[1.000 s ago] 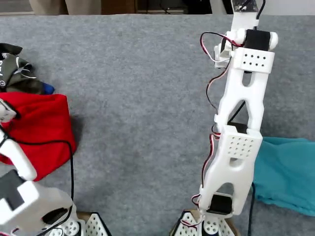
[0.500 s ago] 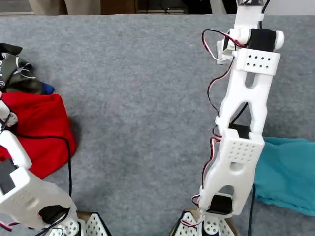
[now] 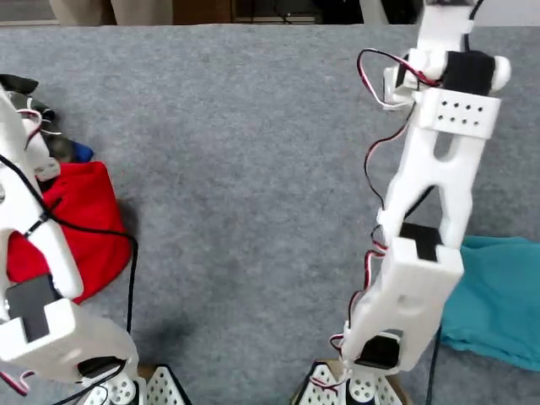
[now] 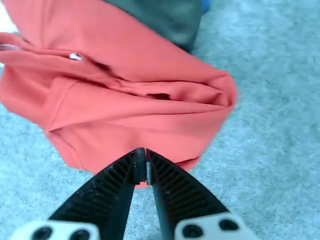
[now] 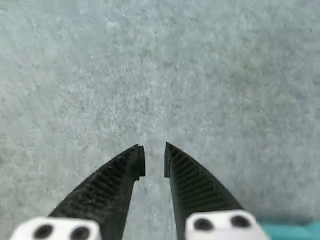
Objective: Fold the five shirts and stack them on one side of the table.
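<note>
Left tool sat closed, empty above the red shirt bunched at the high view's left edge, right tool slightly apart over grey counter; judged it best dragged centreward slowly and low, spreading flat before folding.

Red shirt: plain red. Teal shirt: plain teal. Garment is dark grey-olive, with a blue scrap beside it. Worktop: grey, speckled. Arms: white with black motors and red-black-white wires. Left gripper and right gripper: black, ribbed.
</note>
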`<action>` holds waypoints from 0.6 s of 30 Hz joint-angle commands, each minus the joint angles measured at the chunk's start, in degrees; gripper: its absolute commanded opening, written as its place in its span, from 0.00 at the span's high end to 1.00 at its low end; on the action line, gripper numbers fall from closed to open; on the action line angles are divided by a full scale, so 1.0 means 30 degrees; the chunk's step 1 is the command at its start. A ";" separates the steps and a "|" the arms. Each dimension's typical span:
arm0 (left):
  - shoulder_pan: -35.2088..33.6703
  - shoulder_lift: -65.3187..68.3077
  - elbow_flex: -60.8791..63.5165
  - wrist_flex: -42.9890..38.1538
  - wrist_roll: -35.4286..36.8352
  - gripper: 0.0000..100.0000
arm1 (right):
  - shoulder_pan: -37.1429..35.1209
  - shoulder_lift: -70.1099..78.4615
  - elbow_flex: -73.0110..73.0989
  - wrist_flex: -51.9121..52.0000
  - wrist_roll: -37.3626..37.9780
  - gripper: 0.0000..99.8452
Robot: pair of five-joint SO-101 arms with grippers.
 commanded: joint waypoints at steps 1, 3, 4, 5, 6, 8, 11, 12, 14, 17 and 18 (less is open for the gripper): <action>-0.1084 -0.0220 -0.0381 0.0147 0.0205 0.90 | 0.0571 -0.2886 0.2916 0.0352 0.0147 0.91; -0.2315 0.0952 -0.0703 -0.0059 0.1084 0.82 | 0.0747 -0.3912 0.4527 0.0322 0.0147 0.91; -0.2901 0.1685 -0.1084 -0.0381 0.1348 0.82 | 0.0806 -0.4352 0.5143 0.0293 0.0176 0.91; -0.3370 0.2418 -0.1436 -0.0586 0.1289 0.82 | 0.0806 -0.4733 0.5612 0.0293 0.0176 0.91; -0.3722 0.3179 -0.1963 -0.0733 0.1143 0.82 | 0.0835 -0.5084 0.6022 0.0293 0.0176 0.91; -0.4161 0.4762 -0.3194 -0.0762 0.1114 0.82 | 0.0835 -0.5553 0.6549 0.0264 0.0234 0.91; -0.4366 0.7194 -0.5011 -0.0762 0.1084 0.82 | 0.0718 -0.5905 0.6872 0.0264 0.0908 0.91; -0.4366 0.7985 -0.5509 -0.0762 0.1084 0.82 | 0.0718 -0.5934 0.6872 0.0264 0.1114 0.91; -0.4308 0.9509 -0.6564 -0.0791 0.1201 0.82 | 0.0718 -0.5963 0.6755 0.0264 0.1260 0.91; -0.4337 1.1062 -0.8000 -0.0674 0.1172 0.85 | 0.0689 -0.5963 0.6842 0.0264 0.1407 0.91; -0.4337 1.1326 -0.8264 -0.0615 0.1114 0.87 | 0.0689 -0.5905 0.6872 0.0264 0.1495 0.91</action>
